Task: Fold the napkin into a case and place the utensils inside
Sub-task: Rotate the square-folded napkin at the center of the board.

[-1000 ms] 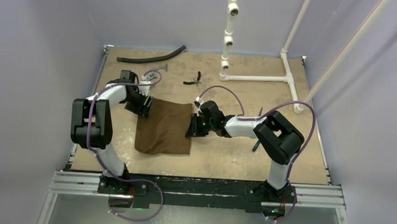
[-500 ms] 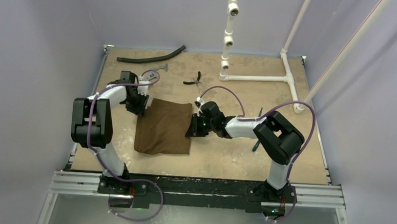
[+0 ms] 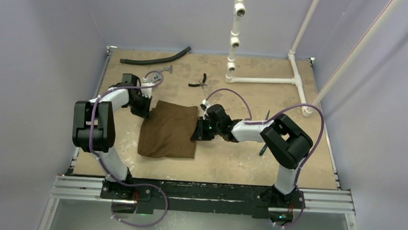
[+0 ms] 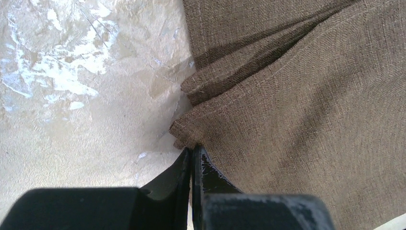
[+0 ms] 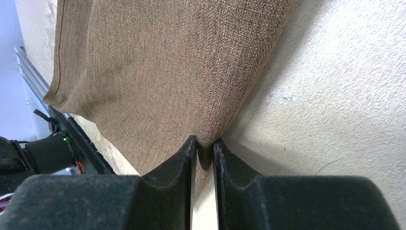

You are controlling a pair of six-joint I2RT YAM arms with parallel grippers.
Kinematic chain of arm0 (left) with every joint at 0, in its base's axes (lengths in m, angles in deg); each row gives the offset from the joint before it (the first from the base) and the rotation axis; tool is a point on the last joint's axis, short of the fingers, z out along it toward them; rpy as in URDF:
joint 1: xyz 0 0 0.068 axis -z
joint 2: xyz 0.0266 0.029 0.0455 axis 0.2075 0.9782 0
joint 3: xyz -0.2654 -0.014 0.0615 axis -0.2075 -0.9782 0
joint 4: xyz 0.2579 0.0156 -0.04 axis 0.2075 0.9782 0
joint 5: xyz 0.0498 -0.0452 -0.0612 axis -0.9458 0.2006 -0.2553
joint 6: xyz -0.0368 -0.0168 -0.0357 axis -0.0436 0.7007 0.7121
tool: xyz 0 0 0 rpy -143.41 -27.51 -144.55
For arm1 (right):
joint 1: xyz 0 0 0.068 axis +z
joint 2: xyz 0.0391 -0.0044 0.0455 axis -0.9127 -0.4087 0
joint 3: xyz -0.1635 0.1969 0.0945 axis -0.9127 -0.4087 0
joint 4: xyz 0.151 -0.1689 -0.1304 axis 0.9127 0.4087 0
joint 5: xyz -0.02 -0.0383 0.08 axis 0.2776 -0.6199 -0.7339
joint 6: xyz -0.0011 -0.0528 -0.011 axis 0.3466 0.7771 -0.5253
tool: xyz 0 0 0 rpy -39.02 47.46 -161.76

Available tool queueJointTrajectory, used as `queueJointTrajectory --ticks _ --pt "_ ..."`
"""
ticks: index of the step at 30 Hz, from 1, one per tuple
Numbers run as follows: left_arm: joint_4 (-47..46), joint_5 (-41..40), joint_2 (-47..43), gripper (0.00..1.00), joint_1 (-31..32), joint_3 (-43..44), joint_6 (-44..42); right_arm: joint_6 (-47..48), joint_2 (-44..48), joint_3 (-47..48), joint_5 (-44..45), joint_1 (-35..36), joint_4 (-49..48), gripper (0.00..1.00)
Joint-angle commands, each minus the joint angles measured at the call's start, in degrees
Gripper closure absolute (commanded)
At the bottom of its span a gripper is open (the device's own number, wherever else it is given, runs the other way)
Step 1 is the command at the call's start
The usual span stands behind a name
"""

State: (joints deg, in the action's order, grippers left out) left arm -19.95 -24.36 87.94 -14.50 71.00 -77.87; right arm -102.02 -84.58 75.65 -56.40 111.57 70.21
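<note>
The right claw (image 5: 205,146) was clamped on the right edge of the napkin (image 3: 169,130); the left claw (image 4: 192,152) sat pressed together against its far-left corner.

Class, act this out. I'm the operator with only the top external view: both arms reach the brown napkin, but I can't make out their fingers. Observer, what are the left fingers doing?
Observer: The left fingers are shut tip to tip, right at a hemmed corner of the napkin. I cannot tell whether any cloth is caught between them.
Operator: And the right side?
Observer: The right fingers pinch a fold at the napkin's edge, and cloth shows in the gap between them.
Operator: Is the cloth a single layer at the left corner?
Observer: No, two hemmed corners lie stacked there, slightly offset.
</note>
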Motion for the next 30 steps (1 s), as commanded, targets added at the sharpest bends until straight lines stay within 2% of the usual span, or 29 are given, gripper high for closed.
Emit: queueJointTrajectory --ticks 1,6,17,25,30 --pt "-1.4 1.8 -4.7 1.00 1.0 -0.3 -0.6 0.3 1.4 -0.8 0.4 -0.2 1.4 0.77" --pt "-2.3 3.6 -8.1 1.00 2.1 0.3 -3.2 -0.3 1.7 -0.8 -0.3 -0.2 1.9 0.66" --pt "-12.1 1.9 -12.3 1.00 2.1 -3.6 -6.5 -0.7 2.9 -2.0 0.7 -0.2 3.2 0.54" --pt "-26.4 1.3 -8.7 1.00 2.1 -7.4 -4.7 0.3 8.3 -5.2 4.3 -0.6 8.0 0.55" --pt "-31.5 0.1 -8.2 1.00 3.1 -9.0 -5.0 3.9 9.7 0.5 1.6 -0.7 7.1 0.64"
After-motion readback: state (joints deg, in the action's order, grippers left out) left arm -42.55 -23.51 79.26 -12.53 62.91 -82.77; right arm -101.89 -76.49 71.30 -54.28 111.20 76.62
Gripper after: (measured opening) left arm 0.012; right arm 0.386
